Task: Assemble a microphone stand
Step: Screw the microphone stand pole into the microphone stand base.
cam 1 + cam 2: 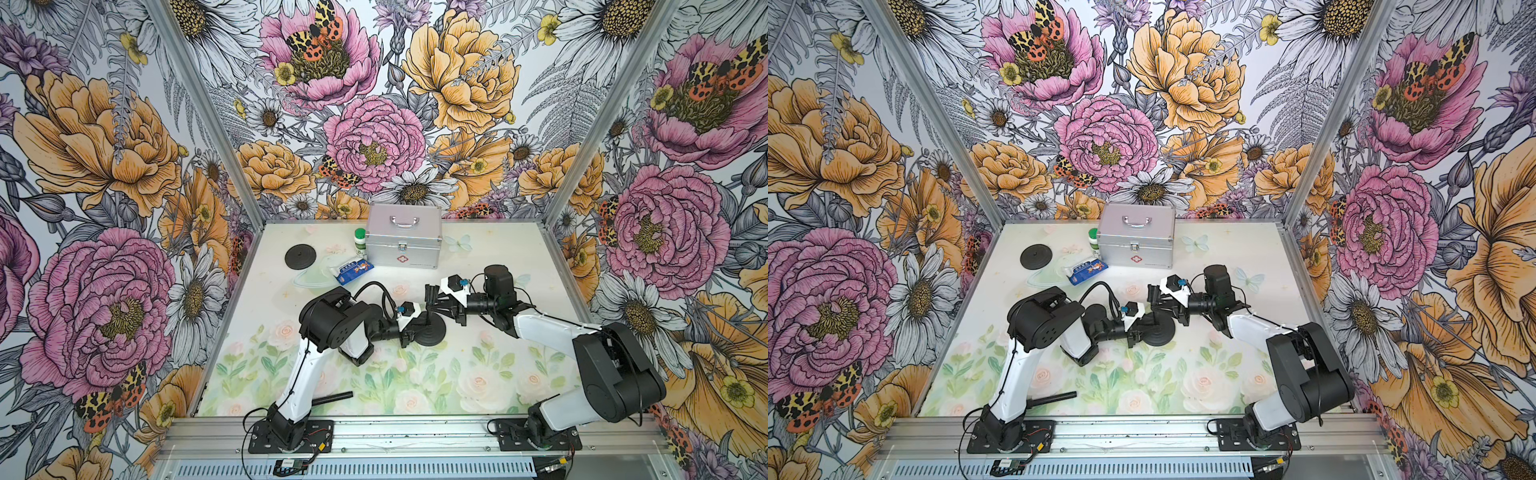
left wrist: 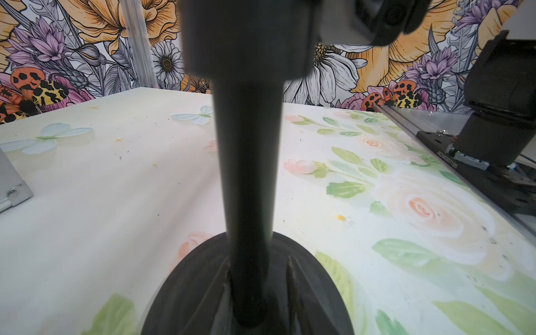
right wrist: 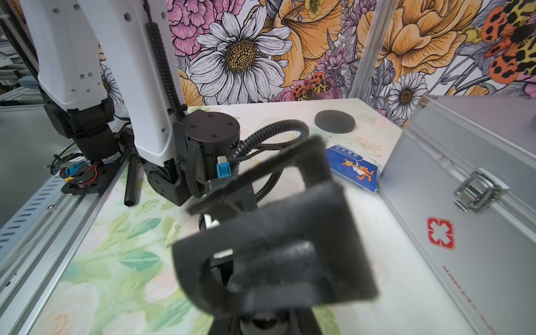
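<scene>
A black stand pole (image 2: 249, 174) rises upright from a round black base (image 1: 432, 331) (image 2: 191, 293) at mid-table. My left gripper (image 1: 417, 328) (image 2: 258, 278) is shut on the pole's lower end just above the base, one finger (image 2: 290, 275) on each side. A black microphone clip (image 3: 275, 246) sits at the pole's top, where it shows as a wide dark block (image 2: 246, 37). My right gripper (image 1: 431, 296) (image 3: 261, 322) is shut on the clip's stem, reaching in from the right. The clip looks blurred in the right wrist view.
A silver first-aid case (image 1: 403, 241) stands at the back with a green-capped bottle (image 1: 360, 241) and a blue packet (image 1: 353, 270) beside it. A second black disc (image 1: 300, 255) lies at the back left. A loose black rod (image 1: 332, 398) rests by the left arm's foot.
</scene>
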You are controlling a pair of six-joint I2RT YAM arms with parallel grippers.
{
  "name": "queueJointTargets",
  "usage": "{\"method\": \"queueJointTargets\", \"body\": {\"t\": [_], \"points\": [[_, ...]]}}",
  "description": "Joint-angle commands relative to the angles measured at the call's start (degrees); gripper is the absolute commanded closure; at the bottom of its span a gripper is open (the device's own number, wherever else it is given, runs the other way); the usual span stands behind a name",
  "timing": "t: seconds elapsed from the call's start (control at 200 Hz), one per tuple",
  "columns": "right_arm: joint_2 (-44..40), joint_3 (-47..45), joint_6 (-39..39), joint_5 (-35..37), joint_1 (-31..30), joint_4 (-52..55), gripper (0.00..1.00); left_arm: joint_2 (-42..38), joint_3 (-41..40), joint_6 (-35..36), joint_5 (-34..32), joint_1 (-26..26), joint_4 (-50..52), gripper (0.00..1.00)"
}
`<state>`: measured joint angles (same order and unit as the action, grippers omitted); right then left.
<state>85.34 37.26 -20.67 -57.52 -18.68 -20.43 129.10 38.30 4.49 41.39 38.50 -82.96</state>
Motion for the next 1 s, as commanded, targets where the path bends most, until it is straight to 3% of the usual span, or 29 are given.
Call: {"method": "queueJointTargets", "body": {"t": [0.0, 0.07, 0.145, 0.21, 0.28, 0.33, 0.43, 0.45, 0.555, 0.695, 0.841, 0.991], "points": [[-1.02, -6.53, 9.75, 17.23, -1.26, -11.89, 0.99, 1.93, -0.95, 0.44, 0.45, 0.70, 2.04, 0.69], [-3.27, -12.39, 17.10, 32.45, -3.52, -20.87, 1.00, 1.86, -0.95, 0.33, 0.29, 0.42, 2.09, 0.69], [-6.00, -17.28, 24.23, 58.25, -10.65, -24.39, 1.00, 1.91, -0.79, 0.10, 0.26, 0.49, 2.06, 0.69], [-6.85, -18.86, 28.63, 75.73, -18.02, -23.78, 1.00, 2.19, -0.51, -0.01, 0.49, 0.61, 2.08, 0.69], [-5.72, -18.99, 32.22, 83.87, -22.94, -23.47, 1.00, 2.21, -0.59, 0.06, 0.37, 0.65, 2.05, 0.69], [-4.85, -18.85, 33.92, 84.40, -24.25, -24.10, 1.00, 1.95, -0.69, 0.16, 0.11, 0.50, 2.08, 0.69], [-3.24, -17.80, 31.33, 77.19, -24.50, -26.17, 1.00, 1.92, -0.69, -0.01, 0.14, 0.61, 2.08, 0.69], [-3.17, -17.60, 29.19, 74.27, -24.29, -26.64, 0.94, 1.91, -0.75, 0.03, 0.18, 0.69, 2.10, 0.69], [-4.95, -16.15, 15.77, 47.97, -21.26, -23.75, 0.62, 1.77, -0.86, 0.19, 0.02, 0.62, 2.10, 0.69], [-7.74, -10.93, 2.85, 19.16, -13.32, -7.63, 0.54, 1.58, -1.12, 0.42, 0.20, 0.78, 2.03, 0.69], [-5.99, -3.05, -8.29, 5.84, -7.35, 9.54, 0.53, 1.41, -1.32, 1.24, 0.68, 0.70, 2.09, 0.69], [-1.39, 5.18, -16.95, -0.99, -4.59, 22.42, 0.53, 1.48, -1.39, 1.53, 1.34, 0.79, 2.09, 0.69]]}}
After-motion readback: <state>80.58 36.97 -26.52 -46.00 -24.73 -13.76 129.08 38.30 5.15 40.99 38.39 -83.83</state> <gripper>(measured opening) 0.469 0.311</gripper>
